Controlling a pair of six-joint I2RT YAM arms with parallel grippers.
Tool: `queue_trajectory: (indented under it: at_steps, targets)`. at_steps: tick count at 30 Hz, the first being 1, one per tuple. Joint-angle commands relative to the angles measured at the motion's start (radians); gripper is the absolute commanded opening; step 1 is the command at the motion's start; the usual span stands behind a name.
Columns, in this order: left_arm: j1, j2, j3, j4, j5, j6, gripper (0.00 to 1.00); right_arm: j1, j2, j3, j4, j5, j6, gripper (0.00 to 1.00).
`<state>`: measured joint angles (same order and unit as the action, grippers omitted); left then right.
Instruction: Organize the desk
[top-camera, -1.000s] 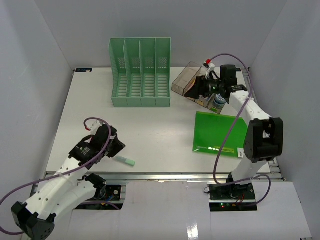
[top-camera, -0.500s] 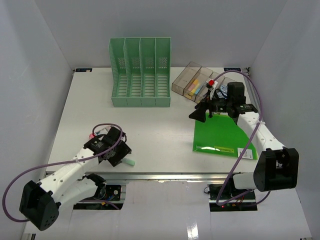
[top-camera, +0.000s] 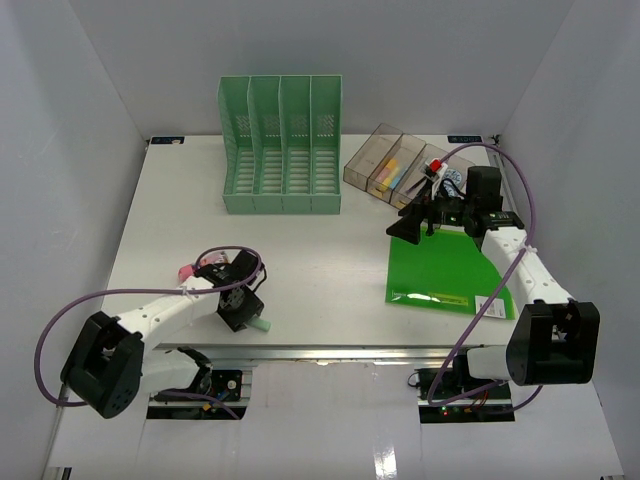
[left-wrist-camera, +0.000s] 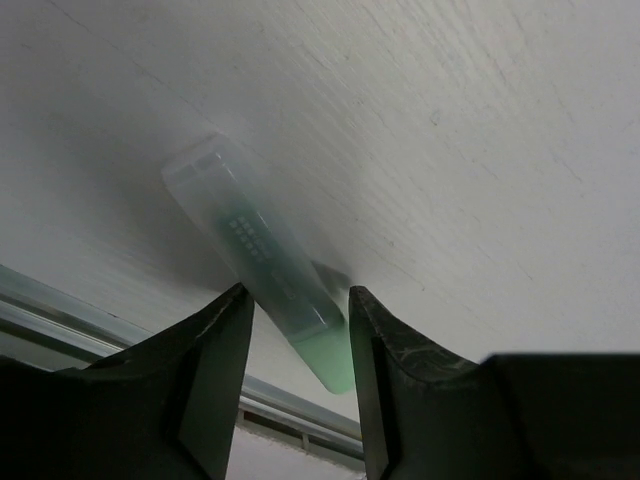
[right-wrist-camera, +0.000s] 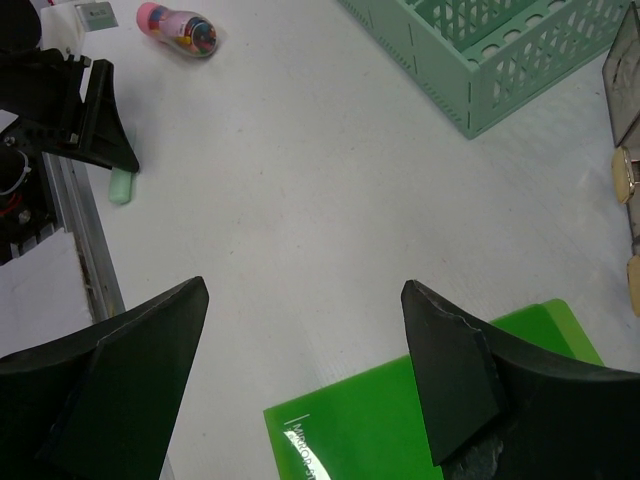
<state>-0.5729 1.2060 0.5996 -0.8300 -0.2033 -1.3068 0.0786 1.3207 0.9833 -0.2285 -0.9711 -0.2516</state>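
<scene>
**Step in hand (my judgement):** pick-up of the pale green marker (left-wrist-camera: 250, 235), one of several loose items to be put away. The bench (top-camera: 300, 250) runs from the arm bases to the back wall. The marker lies flat on it at the near edge, just beside the metal rail and left of centre.

**Left gripper (left-wrist-camera: 298, 300):** you have it low over the marker, one finger on each side of the barrel near its greener end. The barrel sits slantwise between the fingers and close against both. I cannot tell from the wrist view whether they pinch it or merely bracket it.

**Right gripper (right-wrist-camera: 305, 290):** spread wide, with nothing between the fingers. It hangs above the far left corner of the green folder (top-camera: 440, 270), which lies flat on the right half of the bench.

**Other items noted:**
- A small pink bottle (top-camera: 187, 271) lies on its side near the left arm.
- A green slotted file rack (top-camera: 282, 145) stands upright at the back.
- A clear compartment tray (top-camera: 385, 165) sits to the right of the rack and holds small articles.

**Next move calls for:** firm closure across the barrel before any lift, since the slant invites the marker to swivel or slip out. You then need a destination. The compartment tray looks the likely one, and it is well apart from here. Folder and bottle are not yet stowed, so I judge the task to be in its early part.
</scene>
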Motion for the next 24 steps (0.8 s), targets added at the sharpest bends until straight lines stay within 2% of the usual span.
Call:
queue_trajectory:
  at_steps: [1,6,8,10,15,18,20,22,24]
  targets:
    - [0.058,0.045,-0.004,0.043,-0.031,-0.007,0.51,-0.025,-0.037,-0.013,0.041,-0.044,-0.001,0.85]
    - [0.103,0.082,0.0,0.072,-0.022,0.035,0.46,-0.06,-0.06,-0.032,0.061,-0.069,0.021,0.85]
    - [0.105,0.087,0.009,0.074,-0.021,0.05,0.41,-0.066,-0.064,-0.034,0.064,-0.073,0.023,0.85]
    - [0.104,0.084,0.029,0.077,-0.018,0.067,0.29,-0.066,-0.069,-0.037,0.064,-0.077,0.023,0.85]
    - [0.104,0.064,0.104,0.121,0.039,0.213,0.19,-0.066,-0.073,-0.044,0.062,-0.088,0.011,0.85]
    - [0.104,0.035,0.125,0.247,0.168,0.359,0.09,-0.066,-0.057,-0.038,0.043,-0.14,-0.01,0.85]
    - [0.102,0.013,0.13,0.388,0.318,0.466,0.02,-0.066,-0.048,-0.036,0.031,-0.181,-0.022,0.85]
    - [0.1,0.001,0.127,0.491,0.423,0.523,0.0,-0.066,-0.039,-0.037,0.025,-0.213,-0.03,0.85]
    - [0.096,0.002,0.112,0.68,0.588,0.578,0.0,-0.066,-0.037,-0.039,0.023,-0.234,-0.037,0.85]
